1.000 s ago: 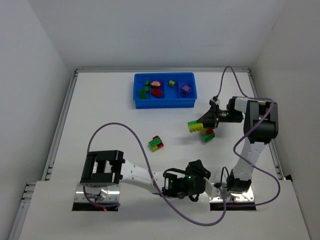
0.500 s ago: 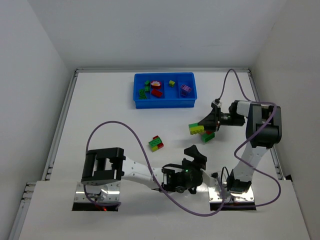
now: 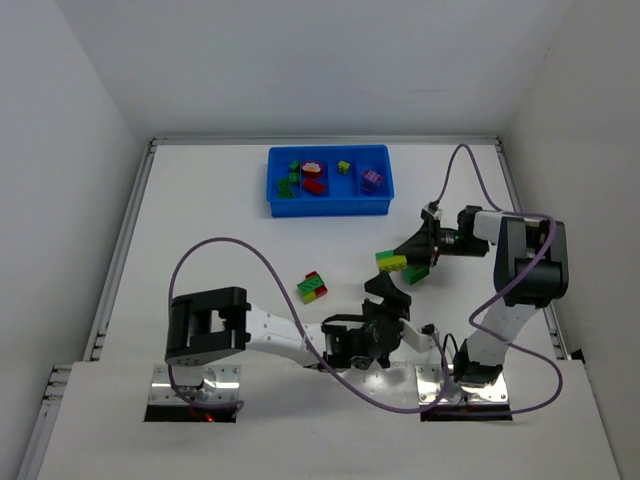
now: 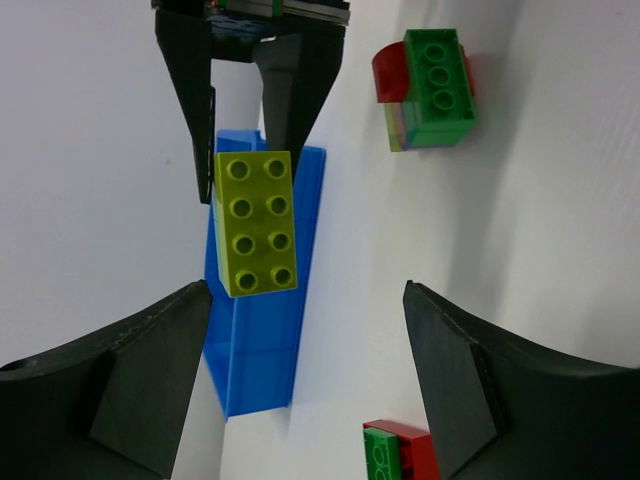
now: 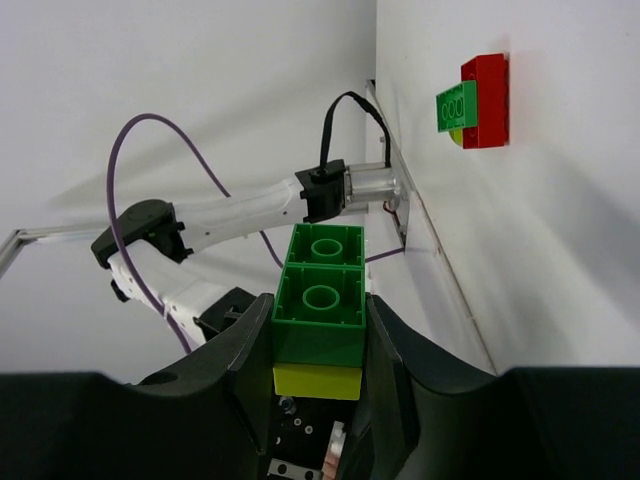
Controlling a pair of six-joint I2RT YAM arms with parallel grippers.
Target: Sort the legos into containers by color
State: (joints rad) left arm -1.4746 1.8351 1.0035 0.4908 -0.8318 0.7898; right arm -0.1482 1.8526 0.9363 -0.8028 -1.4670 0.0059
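My right pincer [image 3: 408,256]: closed narrow on green-on-yellow clump [image 3: 391,262], clump held off bench [image 3: 220,230]. My left pincer [image 3: 386,293]: jaws wide, nothing between them, facing held clump, near it but apart. Green-red clump [image 3: 313,287] lies mid-bench. Second loose clump [image 3: 418,272] lies on bench just beside right pincer. Blue tray [image 3: 330,208] sits at far side: green legos [image 3: 290,181] in leftmost compartment, red legos [image 3: 314,185] next, yellow lego [image 3: 344,166] third, purple legos [image 3: 371,180] rightmost.

Bright blue tray [image 3: 328,208]; white tabletop [image 3: 220,240]. The stack [image 5: 320,300] in the black right pincer [image 5: 320,345] is green over yellow; the near clump [image 3: 313,287] is green and red.
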